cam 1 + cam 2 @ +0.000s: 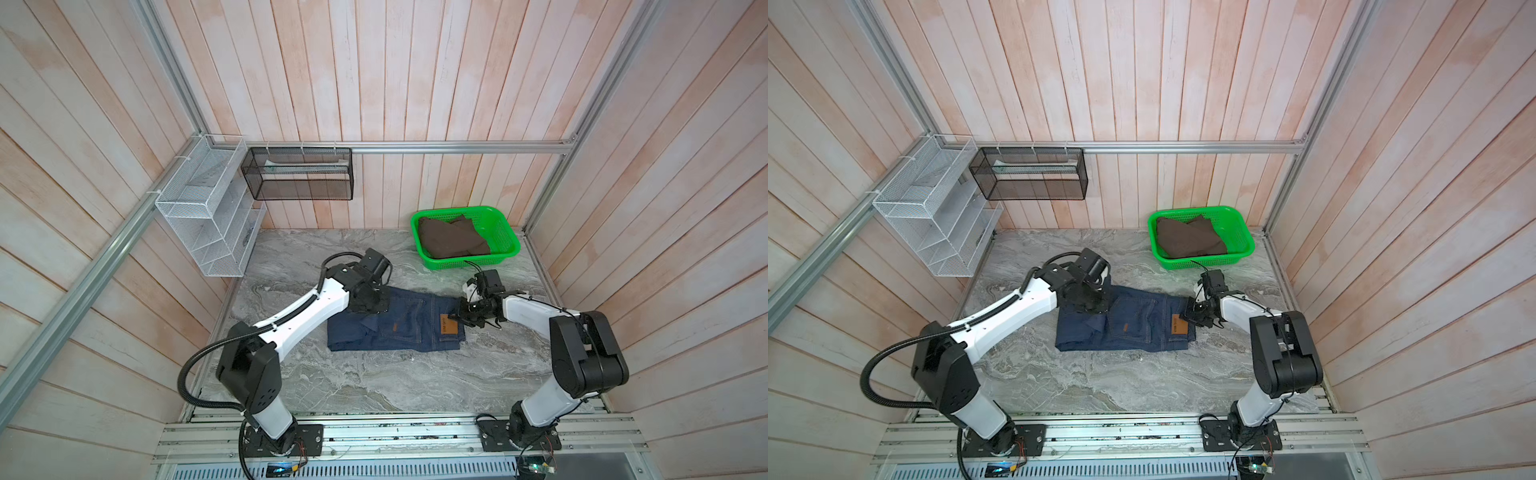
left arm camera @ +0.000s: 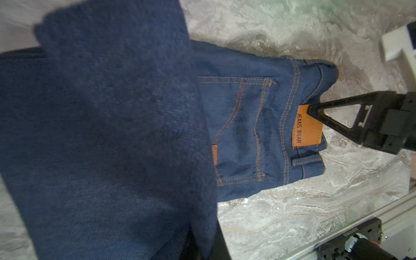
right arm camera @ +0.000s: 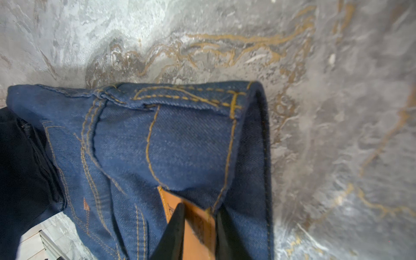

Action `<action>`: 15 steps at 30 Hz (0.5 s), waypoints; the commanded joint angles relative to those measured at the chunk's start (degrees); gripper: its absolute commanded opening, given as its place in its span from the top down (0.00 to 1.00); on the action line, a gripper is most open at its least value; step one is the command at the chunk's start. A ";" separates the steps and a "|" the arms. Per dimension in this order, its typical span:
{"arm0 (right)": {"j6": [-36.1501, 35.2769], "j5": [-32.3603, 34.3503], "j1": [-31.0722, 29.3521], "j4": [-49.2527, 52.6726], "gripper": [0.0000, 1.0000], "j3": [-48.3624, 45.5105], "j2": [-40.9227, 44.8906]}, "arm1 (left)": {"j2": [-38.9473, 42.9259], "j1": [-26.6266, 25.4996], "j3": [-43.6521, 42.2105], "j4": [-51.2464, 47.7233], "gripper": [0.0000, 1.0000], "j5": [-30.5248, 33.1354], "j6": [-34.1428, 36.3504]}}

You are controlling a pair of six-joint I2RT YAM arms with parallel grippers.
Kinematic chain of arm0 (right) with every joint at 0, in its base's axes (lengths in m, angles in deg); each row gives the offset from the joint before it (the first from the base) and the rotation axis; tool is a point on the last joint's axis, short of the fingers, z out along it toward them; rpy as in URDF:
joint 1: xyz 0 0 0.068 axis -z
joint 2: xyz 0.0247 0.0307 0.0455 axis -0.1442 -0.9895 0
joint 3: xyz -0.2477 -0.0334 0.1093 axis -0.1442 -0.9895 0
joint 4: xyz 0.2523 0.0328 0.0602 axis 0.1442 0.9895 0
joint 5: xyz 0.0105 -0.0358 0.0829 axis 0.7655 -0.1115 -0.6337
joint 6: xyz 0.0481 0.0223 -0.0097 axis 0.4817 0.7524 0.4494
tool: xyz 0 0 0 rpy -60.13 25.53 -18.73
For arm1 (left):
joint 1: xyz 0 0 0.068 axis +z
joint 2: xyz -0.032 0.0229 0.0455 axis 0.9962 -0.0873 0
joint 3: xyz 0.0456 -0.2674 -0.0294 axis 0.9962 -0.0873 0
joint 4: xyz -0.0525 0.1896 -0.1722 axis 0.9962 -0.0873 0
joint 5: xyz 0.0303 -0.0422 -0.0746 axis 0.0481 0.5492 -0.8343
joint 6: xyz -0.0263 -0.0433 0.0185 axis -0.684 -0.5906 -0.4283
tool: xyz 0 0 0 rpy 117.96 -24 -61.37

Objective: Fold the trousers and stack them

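The trousers (image 1: 407, 328) (image 1: 1142, 328) are dark navy jeans with orange stitching, lying folded across the middle of the marble table. My left gripper (image 1: 372, 307) (image 1: 1090, 307) is raised above their left half, shut on a fold of denim. That denim (image 2: 112, 135) drapes over the left wrist view and hides the fingers. My right gripper (image 1: 457, 318) (image 1: 1187, 314) (image 3: 200, 209) is at the waistband on the right. Its black fingers (image 3: 177, 225) are shut on the waistband at the tan leather patch (image 2: 308, 132) (image 3: 195, 225).
A green basket (image 1: 509, 249) (image 1: 1246, 245) at the back right holds a folded dark brown garment (image 1: 451, 239). A white wire rack (image 1: 199, 208) and a black mesh basket (image 1: 299, 174) hang on the walls at the back left. A metal rail (image 1: 395, 432) runs along the front edge.
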 commanded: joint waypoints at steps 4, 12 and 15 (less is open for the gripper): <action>-0.21 -0.54 -0.46 0.99 0.74 -0.41 0.28 | -6.86 -5.59 5.93 5.22 1.00 -1.95 -5.70; -1.06 1.83 0.29 2.92 0.72 0.33 1.81 | -14.81 -9.77 14.26 4.72 1.00 -2.47 -7.18; -0.90 1.78 0.50 2.78 0.71 -0.23 1.83 | -16.88 -10.84 16.51 4.99 1.00 -2.65 -8.02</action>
